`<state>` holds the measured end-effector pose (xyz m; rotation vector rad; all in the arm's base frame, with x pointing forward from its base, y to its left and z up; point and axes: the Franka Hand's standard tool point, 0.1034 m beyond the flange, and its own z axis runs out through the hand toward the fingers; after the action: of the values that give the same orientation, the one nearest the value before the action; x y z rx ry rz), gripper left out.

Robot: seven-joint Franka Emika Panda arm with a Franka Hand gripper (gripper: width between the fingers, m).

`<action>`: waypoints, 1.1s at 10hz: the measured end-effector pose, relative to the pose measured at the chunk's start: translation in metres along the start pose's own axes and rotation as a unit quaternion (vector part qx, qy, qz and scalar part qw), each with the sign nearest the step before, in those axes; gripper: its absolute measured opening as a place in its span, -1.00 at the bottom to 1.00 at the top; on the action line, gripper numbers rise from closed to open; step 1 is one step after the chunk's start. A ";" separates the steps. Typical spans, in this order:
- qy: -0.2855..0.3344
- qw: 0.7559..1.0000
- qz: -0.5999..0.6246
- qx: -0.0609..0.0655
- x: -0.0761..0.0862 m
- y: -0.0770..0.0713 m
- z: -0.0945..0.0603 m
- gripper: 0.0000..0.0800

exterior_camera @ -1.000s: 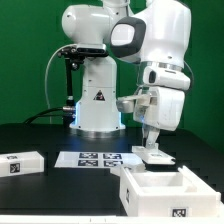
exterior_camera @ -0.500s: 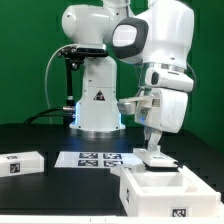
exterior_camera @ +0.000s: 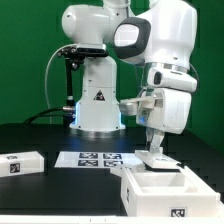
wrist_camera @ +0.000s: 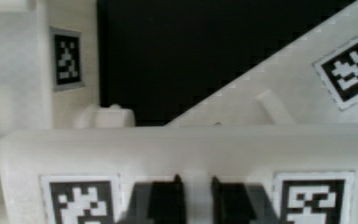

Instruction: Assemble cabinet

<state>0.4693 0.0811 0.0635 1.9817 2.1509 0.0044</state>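
My gripper (exterior_camera: 155, 147) hangs at the exterior view's right, shut on a flat white panel (exterior_camera: 156, 160) with tag markers, held just above the open white cabinet box (exterior_camera: 160, 190). In the wrist view the dark fingers (wrist_camera: 155, 202) clamp the panel's edge (wrist_camera: 176, 160) between two tags. Beyond it lie the box's white walls with tags (wrist_camera: 350, 68) and a small white knob (wrist_camera: 105, 117). Another loose white panel (exterior_camera: 20, 164) with a tag lies on the table at the exterior view's left.
The marker board (exterior_camera: 95, 158) lies flat on the black table in front of the white robot pedestal (exterior_camera: 97, 100). A green wall stands behind.
My gripper with the panel has shifted slightly toward the exterior view's right, staying just over the box. Nothing else moved.
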 end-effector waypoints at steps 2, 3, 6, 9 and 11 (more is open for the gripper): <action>-0.002 1.000 0.000 -0.003 0.000 0.008 0.000 -0.84; -0.002 1.000 -0.001 -0.004 0.001 0.008 0.001 -0.84; -0.001 1.000 -0.002 0.002 0.001 0.000 0.003 -0.84; 0.000 1.000 -0.004 0.008 0.004 -0.008 0.004 -0.84; 0.002 1.000 -0.003 0.007 0.010 -0.008 0.003 -0.84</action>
<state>0.4612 0.0897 0.0576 1.9842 2.1656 -0.0074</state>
